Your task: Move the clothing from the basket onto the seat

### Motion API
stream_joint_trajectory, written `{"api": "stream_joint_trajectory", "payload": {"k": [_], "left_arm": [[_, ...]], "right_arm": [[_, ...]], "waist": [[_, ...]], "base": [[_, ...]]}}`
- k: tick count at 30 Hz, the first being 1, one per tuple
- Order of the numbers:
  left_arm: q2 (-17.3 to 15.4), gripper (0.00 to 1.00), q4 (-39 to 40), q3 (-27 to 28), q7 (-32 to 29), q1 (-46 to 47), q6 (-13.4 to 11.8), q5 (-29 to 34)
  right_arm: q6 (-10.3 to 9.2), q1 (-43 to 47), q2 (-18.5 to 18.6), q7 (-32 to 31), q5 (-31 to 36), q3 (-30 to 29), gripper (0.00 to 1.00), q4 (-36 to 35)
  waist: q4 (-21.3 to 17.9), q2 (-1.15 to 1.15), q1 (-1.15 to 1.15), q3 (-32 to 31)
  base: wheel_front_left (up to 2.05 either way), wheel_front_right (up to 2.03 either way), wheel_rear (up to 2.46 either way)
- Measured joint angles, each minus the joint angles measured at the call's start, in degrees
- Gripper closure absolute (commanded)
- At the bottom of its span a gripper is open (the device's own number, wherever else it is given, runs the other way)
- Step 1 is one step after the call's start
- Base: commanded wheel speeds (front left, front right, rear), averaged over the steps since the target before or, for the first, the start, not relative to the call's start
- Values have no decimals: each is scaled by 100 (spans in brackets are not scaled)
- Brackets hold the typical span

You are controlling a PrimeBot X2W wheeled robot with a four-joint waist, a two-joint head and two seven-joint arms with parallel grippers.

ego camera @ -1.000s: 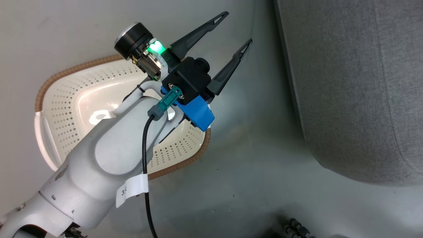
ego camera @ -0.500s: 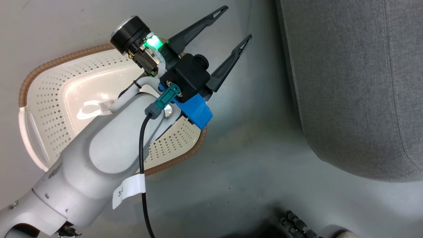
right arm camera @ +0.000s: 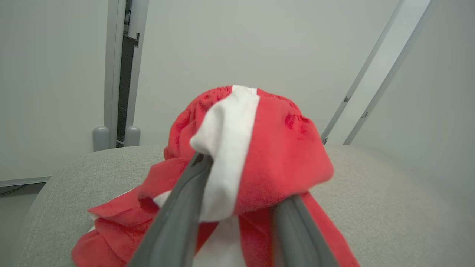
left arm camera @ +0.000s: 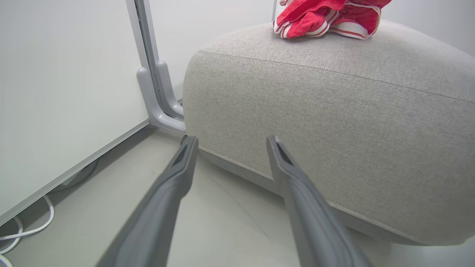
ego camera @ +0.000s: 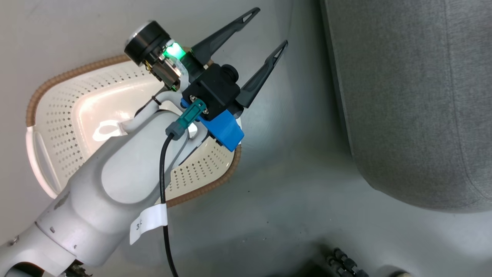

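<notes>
The left gripper point(ego camera: 269, 27) hangs above the basket point(ego camera: 65, 134), and its two long dark fingers are spread wide apart with nothing between them. The basket is cream plastic, full of tiny holes, with a brown rope-like rim and rounded corners. Its smooth floor shines in the light. It sits on the flat grey floor point(ego camera: 292, 192), a little way from the seat point(ego camera: 407, 100). The arm point(ego camera: 115, 184) behind the gripper is pale and smooth, with a black cable point(ego camera: 163, 184) running along it and a small green light point(ego camera: 173, 50) near the wrist.

The seat is a big, puffy grey cushion with rough woven cloth, round edges and a thin seam line. In the left wrist view, the clothing point(left arm camera: 326, 16) lies in a soft red heap with white stripes on top of the seat, at its far edge. Beside the seat there is a plain white wall point(left arm camera: 66, 74) with a grey post point(left arm camera: 156, 92), and a thin white cord point(left arm camera: 33, 230) lies on the floor.

In the right wrist view, the right gripper point(right arm camera: 245, 178) is over the seat. Its fingers stand apart, and fluffy red cloth with a wide white band is draped over them (the tips are hidden under it). More red cloth lies crumpled on the seat just below.
</notes>
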State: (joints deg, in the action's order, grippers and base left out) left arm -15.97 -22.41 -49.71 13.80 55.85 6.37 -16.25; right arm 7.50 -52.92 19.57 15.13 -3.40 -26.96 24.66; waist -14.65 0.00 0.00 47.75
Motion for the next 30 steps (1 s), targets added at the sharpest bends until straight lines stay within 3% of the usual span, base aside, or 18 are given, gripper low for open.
{"api": "stream_joint_trajectory", "payload": {"k": [8,12,24,30], "left_arm": [[105,0,-103,74,101,-298,-104,-130],[171,0,-103,275,118,-552,-214,-260],[187,0,550,1742,120,-1845,-481,-294],[285,0,710,2535,125,-2438,-448,-124]], "right_arm": [[0,1141,-420,0,67,-212,0,-749],[-1,1654,-635,0,74,-51,0,-1073],[-1,2700,-1022,-1,-2,1404,0,-1913],[0,2913,-1167,0,-81,1998,0,-2037]], "waist": [[6,0,0,-589],[-2,0,0,-997],[202,0,-1,-2337],[470,0,-1,-2784]], "base": [[0,0,0],[0,0,0],[0,0,0],[0,0,0]]}}
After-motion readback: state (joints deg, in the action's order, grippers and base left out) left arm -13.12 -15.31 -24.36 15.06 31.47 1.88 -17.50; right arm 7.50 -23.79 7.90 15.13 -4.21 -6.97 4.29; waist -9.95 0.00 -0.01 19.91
